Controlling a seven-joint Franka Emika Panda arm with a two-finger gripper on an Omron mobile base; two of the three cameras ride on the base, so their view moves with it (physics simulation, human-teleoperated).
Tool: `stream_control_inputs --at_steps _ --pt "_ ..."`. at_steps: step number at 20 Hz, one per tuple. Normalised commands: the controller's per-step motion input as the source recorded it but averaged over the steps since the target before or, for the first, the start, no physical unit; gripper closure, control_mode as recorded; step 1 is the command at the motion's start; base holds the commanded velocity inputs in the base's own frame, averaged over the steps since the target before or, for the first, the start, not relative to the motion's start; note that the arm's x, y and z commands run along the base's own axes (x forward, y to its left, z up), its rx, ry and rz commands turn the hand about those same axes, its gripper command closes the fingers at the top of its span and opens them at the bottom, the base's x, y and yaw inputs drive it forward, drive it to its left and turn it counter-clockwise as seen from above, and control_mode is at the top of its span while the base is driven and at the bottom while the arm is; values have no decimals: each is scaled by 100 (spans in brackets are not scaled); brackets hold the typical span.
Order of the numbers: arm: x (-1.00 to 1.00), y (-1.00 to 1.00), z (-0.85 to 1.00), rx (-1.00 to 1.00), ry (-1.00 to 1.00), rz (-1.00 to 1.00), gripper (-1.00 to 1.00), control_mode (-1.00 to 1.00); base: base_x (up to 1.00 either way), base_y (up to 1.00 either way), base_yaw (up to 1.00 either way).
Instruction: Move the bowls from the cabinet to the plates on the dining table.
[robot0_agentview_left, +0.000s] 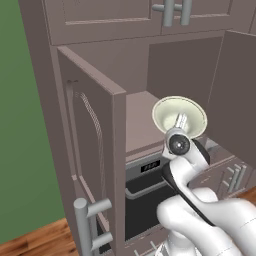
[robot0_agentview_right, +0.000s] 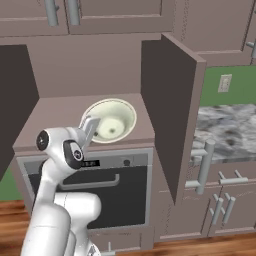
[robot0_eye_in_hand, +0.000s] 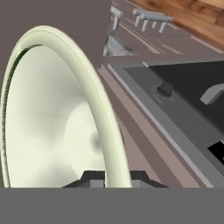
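Gripper (robot0_eye_in_hand: 111, 177) clamped on the rim of the cream-green bowl (robot0_eye_in_hand: 52, 127), one finger inside, one outside; in the hand view the rim runs straight down between the two dark tips. From the left base view the gripper (robot0_agentview_left: 181, 121) sits at the bowl's lower middle, and the bowl (robot0_agentview_left: 179, 114) is tipped up on edge, its open side facing the camera. From the right base view the gripper (robot0_agentview_right: 91, 126) meets the bowl (robot0_agentview_right: 111, 120) at its left rim, with the bowl tilted over the shelf (robot0_agentview_right: 55, 112) of the cabinet (robot0_agentview_right: 172, 107). Cannot tell if the bowl touches the shelf or is lifted clear.

Both cabinet doors stand wide open: the left door (robot0_agentview_left: 92, 150) with its grey bar handle (robot0_agentview_left: 85, 222), the right door (robot0_agentview_right: 167, 117) with a handle (robot0_agentview_right: 204, 167) too. Just below the shelf is the dark oven front (robot0_agentview_right: 85, 192) with a curved handle (robot0_agentview_right: 80, 185) and a small display. Grey-white marble countertop (robot0_agentview_right: 225, 132) to the right, green wall (robot0_agentview_left: 22, 125) to the left, wood floor (robot0_agentview_left: 35, 240) below.
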Motion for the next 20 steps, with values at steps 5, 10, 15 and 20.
stream_control_inputs --at_steps 5,10,15,20 --pt "-50 0 0 0 0 5 100 -100 0 0 0" --pt "-37 0 0 0 1 4 100 -100 0 0 0" --pt "-34 0 0 0 0 4 100 -100 0 0 0" --pt "0 0 0 0 0 0 100 100 -46 0 4"
